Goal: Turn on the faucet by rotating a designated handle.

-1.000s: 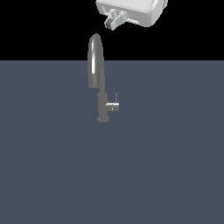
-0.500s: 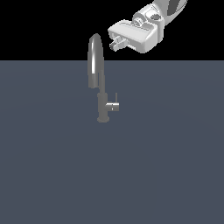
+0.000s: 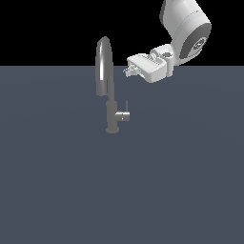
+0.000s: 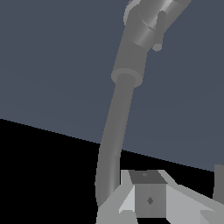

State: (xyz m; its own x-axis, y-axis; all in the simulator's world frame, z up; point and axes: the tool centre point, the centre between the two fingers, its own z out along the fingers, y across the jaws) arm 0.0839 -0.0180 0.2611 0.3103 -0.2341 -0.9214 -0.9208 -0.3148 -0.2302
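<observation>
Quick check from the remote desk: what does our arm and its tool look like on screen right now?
The arm is glossy white with rounded, bulbous links and a dark grey band around a joint. The tool has a boxy white body and small grey fingertips. In the wrist view it renders as flat grey faceted blocks. No cables are visible, but there is a round marking on the joint cap.

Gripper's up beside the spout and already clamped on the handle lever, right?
Not clamped. In the exterior view the gripper is up beside the spout, on that view's right, but clear of the handle, which sits untouched well below it, low on the faucet body.
</observation>
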